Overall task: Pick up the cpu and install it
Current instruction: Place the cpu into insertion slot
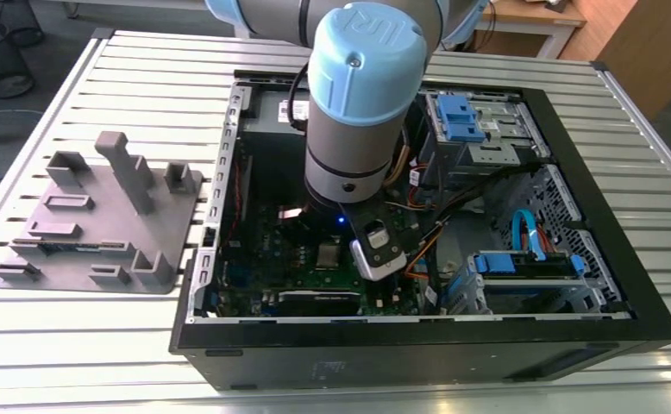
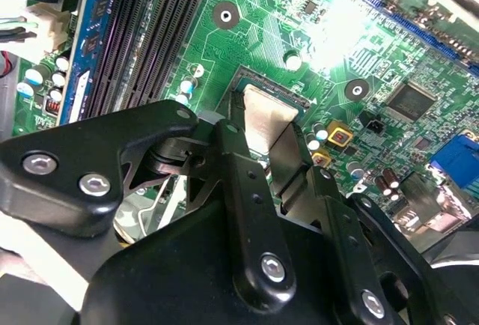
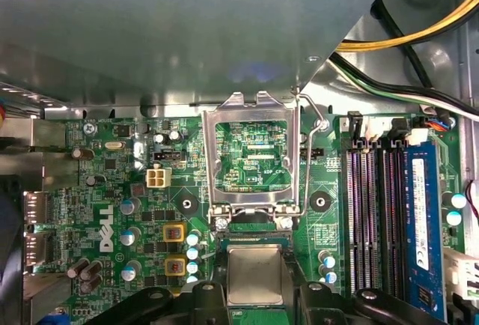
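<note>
**Chip gripped over the open socket**

The gripper (image 3: pixel 254 296) was deep inside the open computer case (image 1: pixel 428 332), with its jaws closed on the cpu (image 3: pixel 254 276). One black finger (image 3: pixel 207 299) pressed on each of two opposite edges. The chip hung directly over the socket (image 3: pixel 251 228) of the green circuit board (image 3: pixel 112 168), beside the raised metal load plate (image 3: pixel 212 160). From these pictures I could not tell whether it had touched down.

The cpu looked like a light, rigid plate with a smooth metal top, so weight was probably no concern. Slipping and tilting were the likelier troubles. Its underside and the socket's contacts were probably delicate, so I judged the edge grip right: it kept the faces untouched and allowed a flat, gentle descent.

The first wrist view looked straight down on the chip's silver top. It showed how squarely the chip lined up with the socket frame, the hinged-open plate and the memory slots (image 3: pixel 370 213) to one side. The second wrist view looked past the finger linkage at a slant. There the cpu (image 2: pixel 263 111) appeared angled between the fingers (image 2: pixel 239 183), with a dark corner of the socket (image 2: pixel 247 74) just past it.

The exterior view gave the wider setting. The arm (image 1: pixel 353 112) stood upright over the middle of the case, and a grey plastic holder (image 1: pixel 94 216) sat well apart on the slatted table (image 1: pixel 140 69) at the exterior view's left.
</note>
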You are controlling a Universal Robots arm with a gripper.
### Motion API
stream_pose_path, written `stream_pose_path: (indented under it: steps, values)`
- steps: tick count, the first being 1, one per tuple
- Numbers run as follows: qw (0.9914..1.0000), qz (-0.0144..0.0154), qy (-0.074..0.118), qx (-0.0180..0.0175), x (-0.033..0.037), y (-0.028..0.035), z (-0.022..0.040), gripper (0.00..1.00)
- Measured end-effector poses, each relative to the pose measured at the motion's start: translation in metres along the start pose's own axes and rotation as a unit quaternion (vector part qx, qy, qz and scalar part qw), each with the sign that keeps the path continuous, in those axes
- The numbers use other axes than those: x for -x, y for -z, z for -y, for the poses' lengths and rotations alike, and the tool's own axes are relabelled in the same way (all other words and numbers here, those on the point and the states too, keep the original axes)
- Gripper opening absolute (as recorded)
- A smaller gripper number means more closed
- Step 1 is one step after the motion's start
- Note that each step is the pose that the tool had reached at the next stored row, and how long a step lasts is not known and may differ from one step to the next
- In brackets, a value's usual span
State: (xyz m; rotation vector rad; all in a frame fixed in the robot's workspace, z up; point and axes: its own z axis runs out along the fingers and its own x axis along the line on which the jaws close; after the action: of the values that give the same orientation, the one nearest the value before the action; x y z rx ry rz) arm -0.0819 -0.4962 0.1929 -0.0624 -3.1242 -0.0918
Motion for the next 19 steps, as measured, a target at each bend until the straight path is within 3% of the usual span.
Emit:
stream_pose_path:
  steps: [13,15,16,19]
  values:
    - [1.0,0.0002,0.0,0.0004,0.0008,-0.001,0.0001,0.38]
    - [1.0,0.0002,0.0,0.0004,0.0008,-0.0011,0.0001,0.39]
    - [1.0,0.0002,0.0,0.0004,0.0007,-0.0011,0.0001,0.45]
    - [1.0,0.0,0.0,0.0001,0.0007,0.0014,0.0,0.45]
